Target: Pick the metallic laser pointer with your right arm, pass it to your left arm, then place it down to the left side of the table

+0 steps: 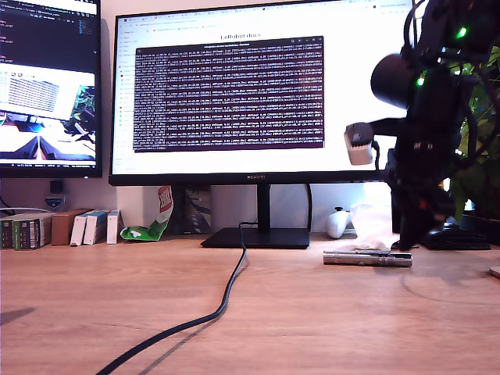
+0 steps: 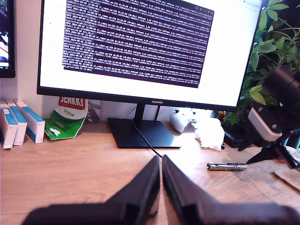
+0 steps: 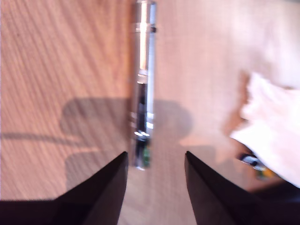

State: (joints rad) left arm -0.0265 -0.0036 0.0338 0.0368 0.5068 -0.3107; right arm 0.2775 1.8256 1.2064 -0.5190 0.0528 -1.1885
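Office desk setting: a wooden table [image 1: 312, 312] carries two monitors [image 1: 262, 90] showing terminal text, a mouse [image 1: 337, 223], small boxes [image 1: 94, 226] and a plant [image 2: 267, 51] behind my second gripper [image 3: 154, 161].

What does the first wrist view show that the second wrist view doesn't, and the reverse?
Only the first wrist view: my first gripper with fingers closed together, the monitor, its black cable, the green pouch, the boxes, the plant, and the other arm above the pointer.

Only the second wrist view: my second gripper, fingers spread apart over one end of the pointer, not yet closed on it.

Both: the pointer lying flat on the table, and the white tissue beside it.
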